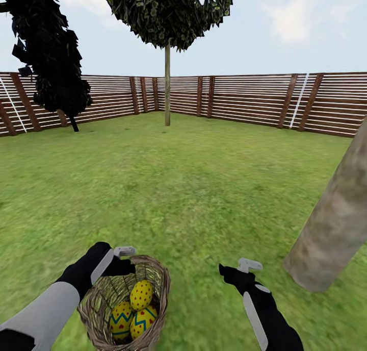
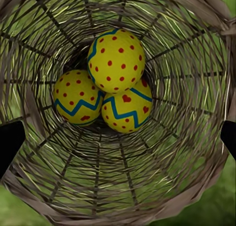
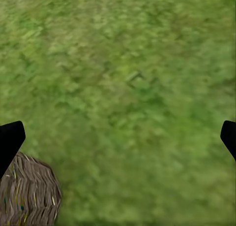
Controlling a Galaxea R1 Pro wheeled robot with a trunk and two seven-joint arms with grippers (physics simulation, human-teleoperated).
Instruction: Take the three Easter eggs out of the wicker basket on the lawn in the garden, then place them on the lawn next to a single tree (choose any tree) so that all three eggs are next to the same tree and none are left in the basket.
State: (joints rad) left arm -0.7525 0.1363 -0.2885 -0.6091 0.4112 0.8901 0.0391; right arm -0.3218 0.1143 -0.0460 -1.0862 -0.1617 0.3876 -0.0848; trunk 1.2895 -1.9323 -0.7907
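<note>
Three Easter eggs [image 2: 105, 88] sit in the wicker basket [image 1: 153, 274], left pincer [image 1: 122, 256] wide above them — best drop straight onto the dotted top egg [image 2: 116, 61].

Your head camera stood high and looked forward and down across the lawn [image 1: 204, 177] to the fence [image 1: 244, 98], with the wicker basket [image 1: 99, 300] near the bottom edge and a thick tree [image 1: 336, 223] trunk close at its right. Your left wrist camera sat close over the basket mouth, facing straight down inside to the three Easter eggs [image 2: 117, 58], which the head view shared. Your right wrist camera faced down at grass from low height and caught the basket's outer wall [image 3: 29, 196] at one corner.
</note>
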